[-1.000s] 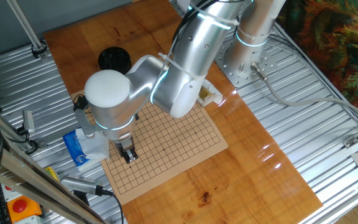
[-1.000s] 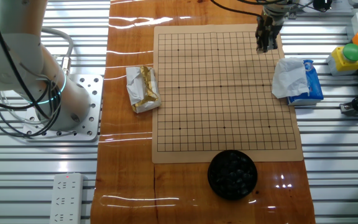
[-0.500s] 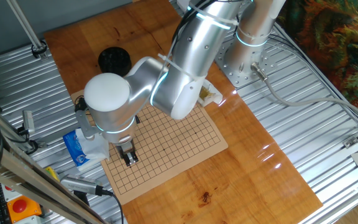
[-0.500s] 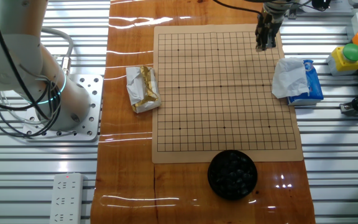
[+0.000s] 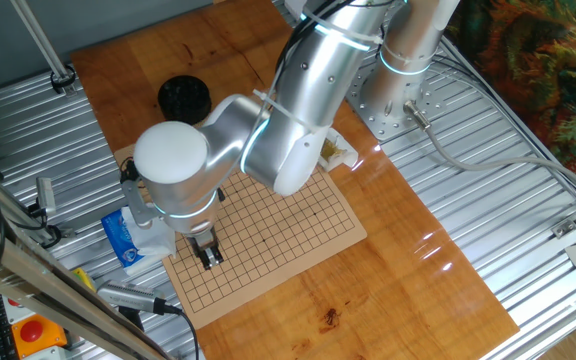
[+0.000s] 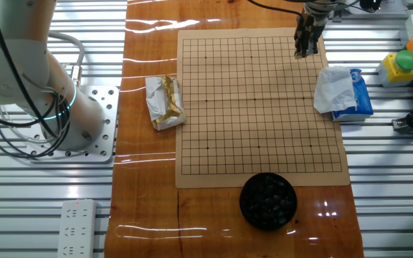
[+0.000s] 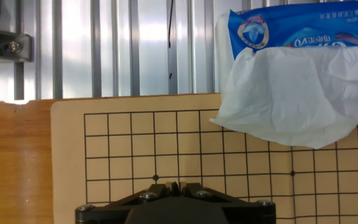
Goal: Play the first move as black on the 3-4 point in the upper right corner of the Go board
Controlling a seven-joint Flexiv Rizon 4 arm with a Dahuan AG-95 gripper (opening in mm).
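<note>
The Go board [image 6: 264, 107] lies bare of stones; it shows in both fixed views [image 5: 288, 220] and the hand view [image 7: 135, 143]. My gripper [image 6: 305, 51] hangs over its upper right corner, also seen from the other side [image 5: 211, 262]. In the hand view the gripper [image 7: 174, 185] is shut on a thin dark piece held edge-on, a black stone. The corner star dot [image 7: 155, 178] lies just ahead of the fingertips. A 3-4 point [image 7: 155, 157] is one line beyond it. The black bowl of stones [image 6: 267, 201] stands off the board's near edge.
A blue tissue pack with a white tissue [image 6: 346, 93] lies beside the board's right edge, its tissue overlapping the board [image 7: 291, 93]. A gold wrapper [image 6: 165, 102] lies left of the board. A red, yellow and green button box [image 6: 406, 61] stands far right.
The gripper has crept a little toward the board's corner edge; it stays shut. Nothing else has moved.
</note>
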